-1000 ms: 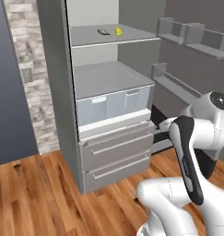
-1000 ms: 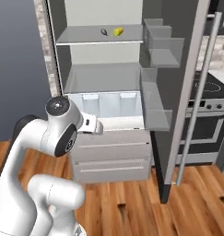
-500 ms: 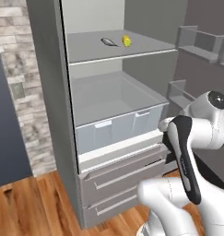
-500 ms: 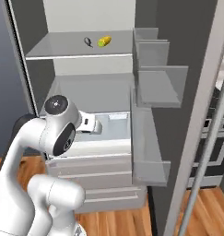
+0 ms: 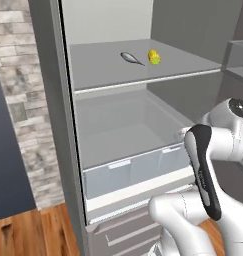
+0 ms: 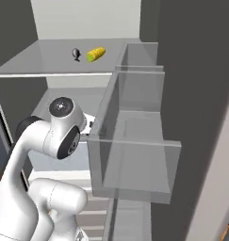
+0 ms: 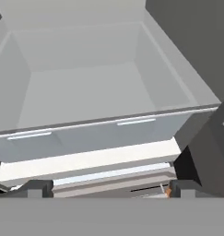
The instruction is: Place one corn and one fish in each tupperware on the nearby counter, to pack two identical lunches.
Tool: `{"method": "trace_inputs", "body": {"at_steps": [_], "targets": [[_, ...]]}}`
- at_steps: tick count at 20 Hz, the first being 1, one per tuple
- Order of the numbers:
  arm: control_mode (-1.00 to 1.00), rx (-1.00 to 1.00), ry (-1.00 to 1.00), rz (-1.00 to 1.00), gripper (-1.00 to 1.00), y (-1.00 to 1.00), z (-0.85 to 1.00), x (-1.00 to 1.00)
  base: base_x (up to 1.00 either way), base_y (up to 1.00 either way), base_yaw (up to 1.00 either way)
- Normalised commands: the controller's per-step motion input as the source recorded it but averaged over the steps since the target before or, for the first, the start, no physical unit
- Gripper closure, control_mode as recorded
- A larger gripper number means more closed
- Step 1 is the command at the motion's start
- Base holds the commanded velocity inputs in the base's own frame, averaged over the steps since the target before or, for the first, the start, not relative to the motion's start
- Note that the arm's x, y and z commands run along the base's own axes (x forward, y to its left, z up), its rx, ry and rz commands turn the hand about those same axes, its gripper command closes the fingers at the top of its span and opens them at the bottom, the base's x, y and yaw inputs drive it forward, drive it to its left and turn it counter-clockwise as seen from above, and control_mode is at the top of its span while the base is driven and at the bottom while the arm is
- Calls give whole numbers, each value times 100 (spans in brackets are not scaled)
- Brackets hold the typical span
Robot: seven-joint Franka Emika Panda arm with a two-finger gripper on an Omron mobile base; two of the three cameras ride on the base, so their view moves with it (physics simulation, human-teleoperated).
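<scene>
On the fridge shelf [image 5: 103, 70], fish [image 5: 131, 58] and corn [image 5: 154, 56] at its 3 o'clock lay unpacked; the gripper [image 7: 104, 189] was spread wide, empty.

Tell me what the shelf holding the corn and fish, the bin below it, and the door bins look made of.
The flat grey fridge shelf looks like matte plastic or frosted glass with a pale front edge; hard to say which. The pale drawer-like bin seems translucent plastic, its front letting light through. The boxy clear door bins look like transparent plastic, with what is behind showing through the walls.

Pale drawer bin [image 7: 99, 87], hand [image 7: 106, 188] spread wide
</scene>
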Motion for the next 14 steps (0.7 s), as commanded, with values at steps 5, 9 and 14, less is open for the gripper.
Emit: {"method": "trace_inputs", "body": {"at_steps": [5,9,14], "targets": [[100,0,0,0,-100,0,0,0,95,13,22],[-100,-2,0,0,-100,7,19,10,58,29,6],[-100,-10,-17,-4,-100,24,100,10,0,0,0]]}}
